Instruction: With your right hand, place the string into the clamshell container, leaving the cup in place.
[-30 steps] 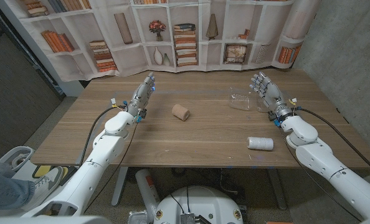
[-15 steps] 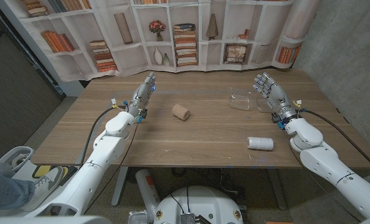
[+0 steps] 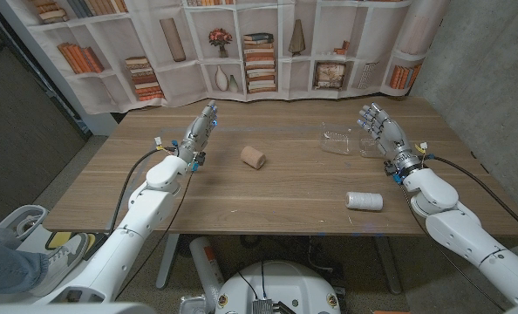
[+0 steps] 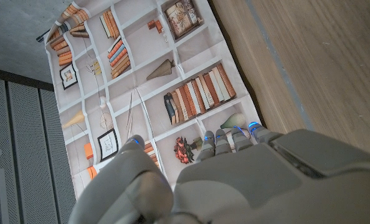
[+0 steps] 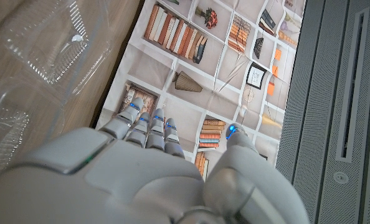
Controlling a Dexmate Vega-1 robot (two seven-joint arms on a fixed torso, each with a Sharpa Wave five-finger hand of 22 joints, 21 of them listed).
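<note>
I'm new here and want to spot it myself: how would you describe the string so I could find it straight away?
Start at the wooden table and look toward its near edge on the robot's right side. There, beside the right arm, lies the string, a small white spool on its side. The cup is tan and mid-table; the clamshell container is clear plastic.

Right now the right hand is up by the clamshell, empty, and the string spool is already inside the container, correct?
Not quite. In the head view the string spool lies on the table near its front edge, outside the clamshell container. The right hand is indeed by the container, holding nothing.
</note>
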